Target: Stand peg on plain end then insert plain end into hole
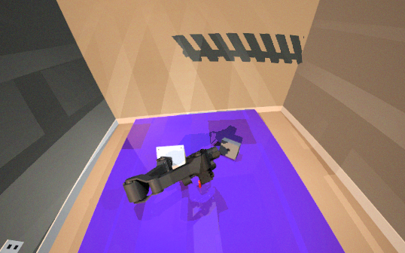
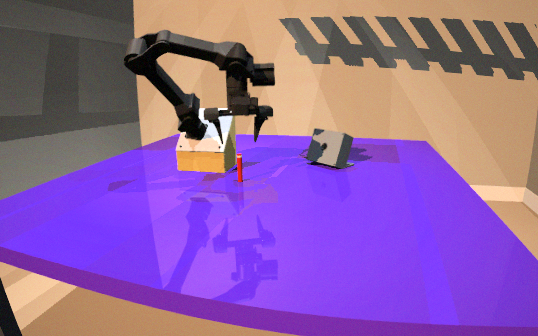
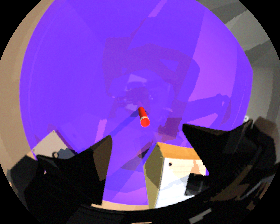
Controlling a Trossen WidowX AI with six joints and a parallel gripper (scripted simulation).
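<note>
The red peg [image 1: 199, 184] [image 2: 240, 171] [image 3: 143, 115] stands upright on the purple table [image 2: 351, 230], with its pale band at the upper end. My gripper [image 2: 239, 141] [image 3: 148, 133] is open and empty, pointing down. Its fingertips are above the peg's top, one to each side of it in the exterior view. The grey sloped panel [image 1: 233, 150] [image 2: 334, 151] stands further back and to the right, its hole showing dark in the exterior view. In the wrist view the panel [image 3: 50, 142] is partly hidden behind a finger.
A white-topped yellow block [image 1: 175, 151] [image 2: 201, 161] [image 3: 178, 181] stands at the arm's base, left of the peg and close to it in the exterior view. Shadows of the arm fall on the table and on the panel's face.
</note>
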